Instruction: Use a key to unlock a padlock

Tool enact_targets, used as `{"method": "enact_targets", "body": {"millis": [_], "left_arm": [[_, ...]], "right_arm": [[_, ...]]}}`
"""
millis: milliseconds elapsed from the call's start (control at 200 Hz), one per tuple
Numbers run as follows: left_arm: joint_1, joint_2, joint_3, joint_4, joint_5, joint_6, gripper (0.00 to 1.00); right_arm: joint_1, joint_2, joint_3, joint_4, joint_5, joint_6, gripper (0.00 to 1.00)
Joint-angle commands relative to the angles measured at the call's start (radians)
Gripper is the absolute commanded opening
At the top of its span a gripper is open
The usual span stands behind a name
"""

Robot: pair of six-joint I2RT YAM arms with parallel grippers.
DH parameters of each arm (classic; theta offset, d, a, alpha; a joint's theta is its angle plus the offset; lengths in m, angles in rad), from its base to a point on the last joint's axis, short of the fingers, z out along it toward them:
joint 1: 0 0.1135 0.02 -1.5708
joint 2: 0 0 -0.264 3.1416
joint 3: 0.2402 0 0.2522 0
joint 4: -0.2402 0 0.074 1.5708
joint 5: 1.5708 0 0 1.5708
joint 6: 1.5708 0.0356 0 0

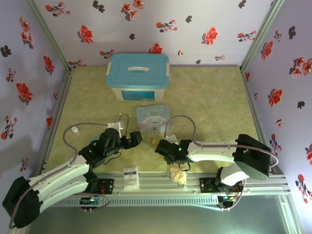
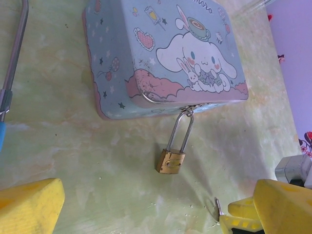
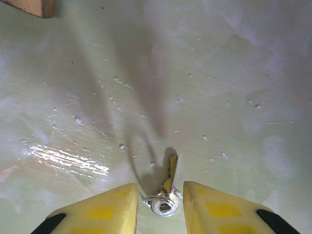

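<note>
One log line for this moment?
left hand open near padlock | padlock closed on tin clasp | right hand around key, grip unclear

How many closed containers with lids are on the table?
2. A light-blue plastic storage box stands by the far wall; a flat blue cartoon tin lies just in front of it, with a small brass padlock at its near edge. The arms could hide smaller ones.

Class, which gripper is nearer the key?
Right. The key sits between the right gripper's fingertips; the left gripper is off to its left, beyond the padlock.
</note>
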Motion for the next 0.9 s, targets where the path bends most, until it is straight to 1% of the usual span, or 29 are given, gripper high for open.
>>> {"method": "enact_targets", "body": {"millis": [0,160,230,390,485,555,670,745,790,895], "left_arm": [[-0.006,-0.007,-0.01,0.024,-0.02,-0.014,1.0],[-0.006,0.004,-0.009,0.032,-0.022,-0.017,1.0],[-0.006,0.006,-0.009,0.033,-0.022,-0.018,1.0],[-0.006,0.013,-0.006,0.041,-0.022,-0.015,1.0],[-0.006,0.021,-0.005,0.045,-0.021,-0.017,1.0],[-0.006,0.03,-0.006,0.055,-0.022,-0.017,1.0],[-0.006,0.045,-0.01,0.094,-0.019,-0.029,1.0],[-0.009,0.045,-0.025,0.174,-0.016,-0.053,1.0],[-0.01,0.041,-0.062,0.221,-0.014,-0.065,1.0],[-0.013,0.05,-0.066,0.266,-0.006,-0.091,1.0]], "right_arm": [[0.002,0.018,-0.011,-0.028,0.025,0.033,0.31],[0.008,0.031,-0.026,-0.023,0.002,0.057,0.3],[0.012,0.029,-0.04,-0.014,-0.011,0.065,0.28],[0.022,0.036,-0.055,-0.019,-0.029,0.08,0.16],[0.023,0.021,-0.068,-0.013,-0.034,0.081,0.09],[0.022,0.002,-0.085,0.009,-0.033,0.077,0.03],[-0.002,-0.037,-0.107,0.041,-0.042,0.054,0.0],[-0.027,-0.084,-0.122,0.057,-0.046,0.025,0.0],[-0.044,-0.121,-0.133,0.079,-0.061,-0.005,0.0],[-0.081,-0.191,-0.134,0.078,-0.069,-0.068,0.0]]}}
